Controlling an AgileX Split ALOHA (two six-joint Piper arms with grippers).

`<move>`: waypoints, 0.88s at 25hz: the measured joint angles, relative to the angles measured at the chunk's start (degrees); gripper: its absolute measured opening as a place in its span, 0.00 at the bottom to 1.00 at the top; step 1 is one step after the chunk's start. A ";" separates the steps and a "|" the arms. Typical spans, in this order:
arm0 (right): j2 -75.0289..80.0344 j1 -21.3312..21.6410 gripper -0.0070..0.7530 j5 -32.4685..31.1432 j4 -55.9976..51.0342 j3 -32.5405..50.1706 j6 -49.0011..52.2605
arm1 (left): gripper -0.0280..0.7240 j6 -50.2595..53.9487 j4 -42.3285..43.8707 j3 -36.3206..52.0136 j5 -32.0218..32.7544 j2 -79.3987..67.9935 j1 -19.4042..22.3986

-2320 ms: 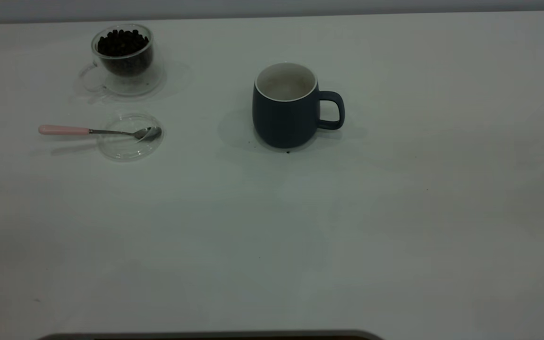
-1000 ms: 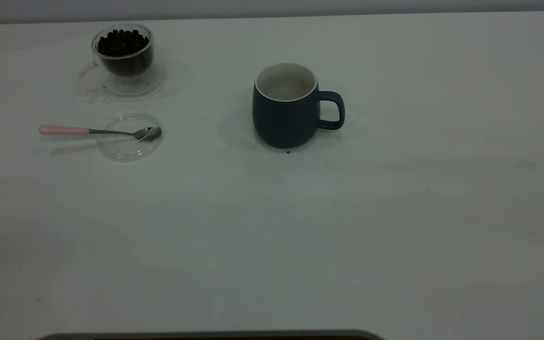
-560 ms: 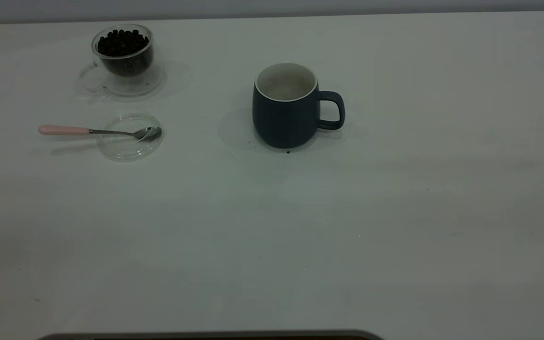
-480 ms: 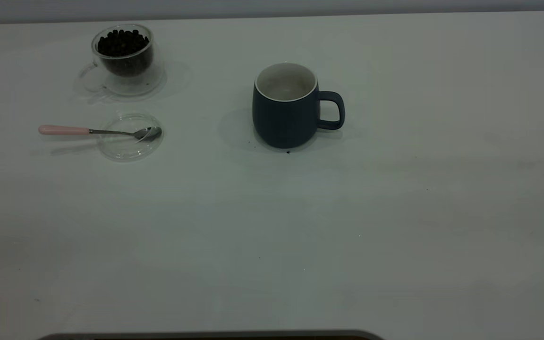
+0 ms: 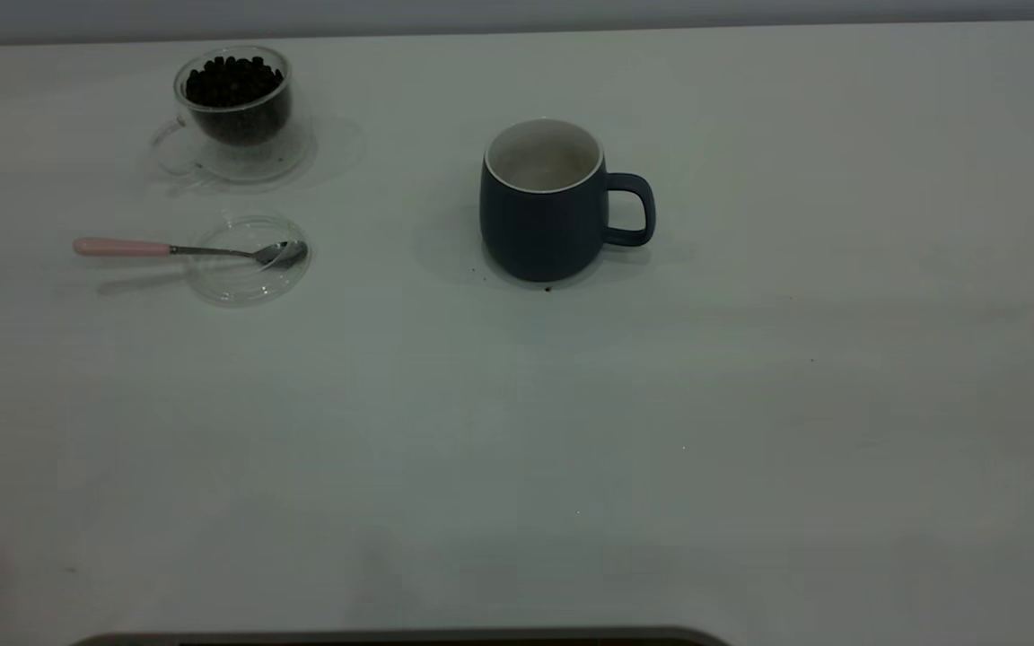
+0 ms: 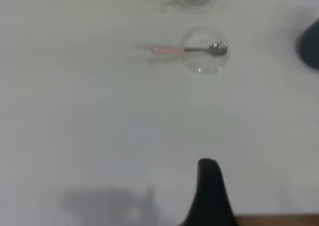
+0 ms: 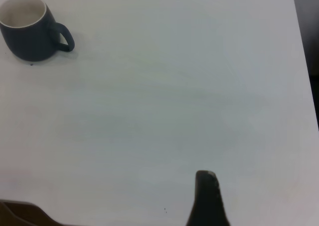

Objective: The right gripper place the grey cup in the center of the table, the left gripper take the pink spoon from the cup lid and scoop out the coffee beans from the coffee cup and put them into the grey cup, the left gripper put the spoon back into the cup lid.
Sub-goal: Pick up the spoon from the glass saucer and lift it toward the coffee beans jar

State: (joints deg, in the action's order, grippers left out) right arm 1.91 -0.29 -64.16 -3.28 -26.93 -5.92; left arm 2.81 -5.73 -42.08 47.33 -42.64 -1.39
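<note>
Far left of the counter point(image 5: 750, 404), exterior view: pink spoon point(image 5: 178, 249) lies flat, pink handle pointing toward the counter's left edge, metal bowl resting inside the cup lid point(image 5: 248, 260), handle sticking out past the lid rim. Lid sits flat on the counter, just in front of the coffee cup point(image 5: 232, 112). Coffee cup is upright near the far edge, full of coffee beans point(image 5: 232, 81) up to about the rim, clear loop handle facing left. Cup and lid are close but not touching. Moving right: grey cup point(image 5: 546, 202) upright near mid-counter, toward the far side, handle pointing right, white interior, can't tell if any beans are inside. A few dark specks on the counter at its base. Well apart from the spoon and lid. Right half of the counter carries only tiny specks. Neither arm shows in the exterior view. Left wrist view: one black finger of the left hand point(image 6: 210, 193) is visible, held over bare counter, well short of the spoon and lid; can't tell whether it's wide or narrow. Right wrist view: same story for the right hand point(image 7: 207, 198), one finger seen, over bare counter far from the grey cup; can't tell its state either.
</note>
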 joint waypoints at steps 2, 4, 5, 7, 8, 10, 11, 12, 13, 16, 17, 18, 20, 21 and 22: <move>0.00 0.00 0.79 0.00 0.00 0.00 0.00 | 0.94 -2.17 -1.56 -3.59 -3.20 -8.37 0.00; 0.00 0.00 0.79 0.00 0.00 0.00 0.00 | 0.99 -4.74 -3.84 -7.37 -4.36 -17.32 0.00; 0.00 0.00 0.79 0.00 0.00 0.00 0.00 | 1.00 -6.17 -4.76 -9.50 -4.61 -20.97 0.00; -0.10 0.00 0.79 0.00 0.00 0.00 0.00 | 1.00 -8.78 -6.79 -13.32 -4.84 -29.38 0.12; -0.10 0.00 0.79 0.00 0.00 0.00 0.00 | 1.00 -10.05 -7.80 -15.29 -4.84 -33.32 0.61; -0.16 0.00 0.79 0.00 0.00 0.00 0.00 | 1.00 -13.21 -10.83 -18.86 -3.94 -40.08 2.49; -0.20 0.00 0.79 0.00 0.00 0.00 0.00 | 1.00 -16.00 -12.91 -20.70 -3.27 -43.56 3.94; -0.20 0.00 0.79 0.00 0.00 0.00 0.00 | 1.00 -19.89 -15.10 -22.52 -2.12 -46.42 5.35; -0.20 0.00 0.79 0.00 0.00 0.00 0.00 | 0.99 -23.59 -18.37 -24.02 -0.53 -49.87 7.33; -0.27 0.00 0.79 0.00 0.00 0.00 0.00 | 1.00 -37.67 -29.10 -28.90 5.21 -59.55 13.66; -0.27 0.00 0.79 0.00 0.00 0.00 0.00 | 1.00 -41.19 -32.73 -29.87 7.09 -62.84 15.79; -0.27 0.00 0.79 0.00 0.00 0.00 0.00 | 1.00 -44.92 -35.78 -30.64 8.28 -65.90 17.74; -0.27 0.00 0.79 0.00 0.00 0.00 0.00 | 1.00 -50.26 -39.54 -31.34 9.60 -70.81 20.76; -0.27 0.00 0.79 0.00 0.00 0.00 0.00 | 1.00 -52.46 -40.82 -31.49 9.67 -73.04 22.19; -0.27 0.00 0.79 0.00 0.00 0.00 0.00 | 1.00 -54.12 -41.66 -31.48 9.67 -74.90 23.48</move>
State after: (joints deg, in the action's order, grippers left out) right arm 1.63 -0.29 -64.16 -3.28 -26.93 -5.92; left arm -51.31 -47.39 -73.56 57.00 -117.53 22.08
